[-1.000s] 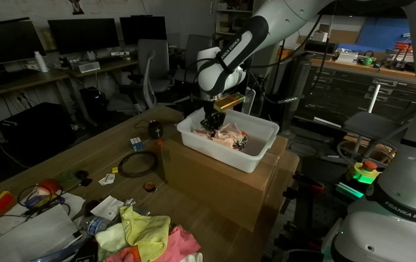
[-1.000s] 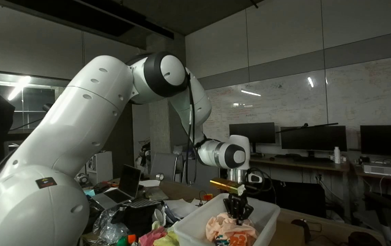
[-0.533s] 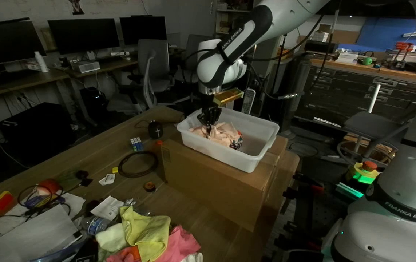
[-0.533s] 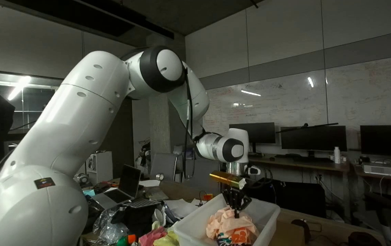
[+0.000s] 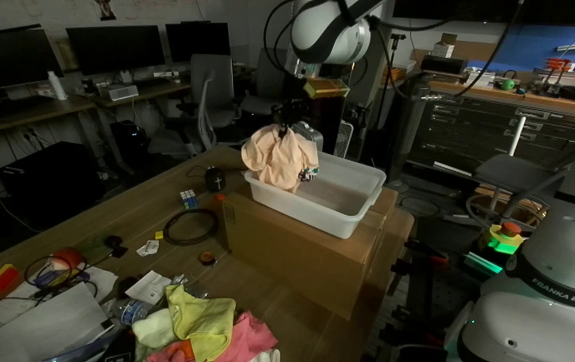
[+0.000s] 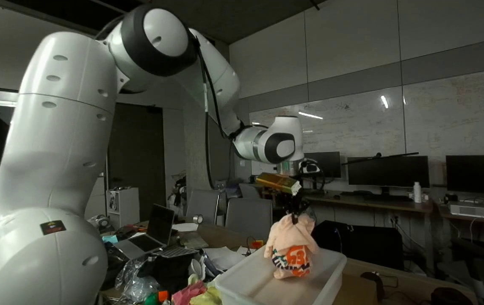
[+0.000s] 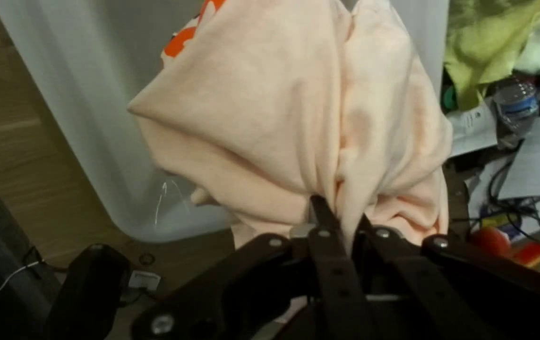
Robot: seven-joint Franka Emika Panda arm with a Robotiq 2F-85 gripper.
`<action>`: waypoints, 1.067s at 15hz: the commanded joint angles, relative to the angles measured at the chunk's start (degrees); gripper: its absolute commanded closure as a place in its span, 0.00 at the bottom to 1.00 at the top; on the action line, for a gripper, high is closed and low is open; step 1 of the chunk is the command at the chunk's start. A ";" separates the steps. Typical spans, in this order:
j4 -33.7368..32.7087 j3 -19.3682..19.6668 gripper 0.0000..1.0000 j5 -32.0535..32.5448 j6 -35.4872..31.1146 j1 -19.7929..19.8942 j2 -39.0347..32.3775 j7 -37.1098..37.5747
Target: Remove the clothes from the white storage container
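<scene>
From the left, a multicoloured cube point(image 5: 188, 199) is seen on the brown wooden table point(image 5: 257, 291), then a peach fabric garment point(image 5: 279, 158) (printed partly orange) is clasped by the black two-fingered gripper point(image 5: 283, 131) over one end of the white rectangular plastic container point(image 5: 312, 213).

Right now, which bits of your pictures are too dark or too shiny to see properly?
In an exterior view, the gripper is a black shape against a dim background; in an exterior view, the whiteboard has bright streaks of reflected light; in the wrist view, the peach cloth looks bright and pale, but the fingers pinching it look nearly black.
</scene>
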State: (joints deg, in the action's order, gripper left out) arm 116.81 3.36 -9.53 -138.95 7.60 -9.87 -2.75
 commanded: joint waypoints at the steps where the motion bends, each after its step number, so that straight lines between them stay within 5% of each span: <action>1: 5.84 -0.11 0.97 -4.44 -1.83 -0.33 11.61 -1.54; 7: 7.81 0.56 0.97 -10.70 -1.36 -3.28 22.03 -2.49; 16: 9.75 -4.27 0.97 -4.02 0.42 -10.13 24.36 -2.17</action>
State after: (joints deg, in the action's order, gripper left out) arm 125.65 1.15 -16.67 -138.71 -0.77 13.78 -4.86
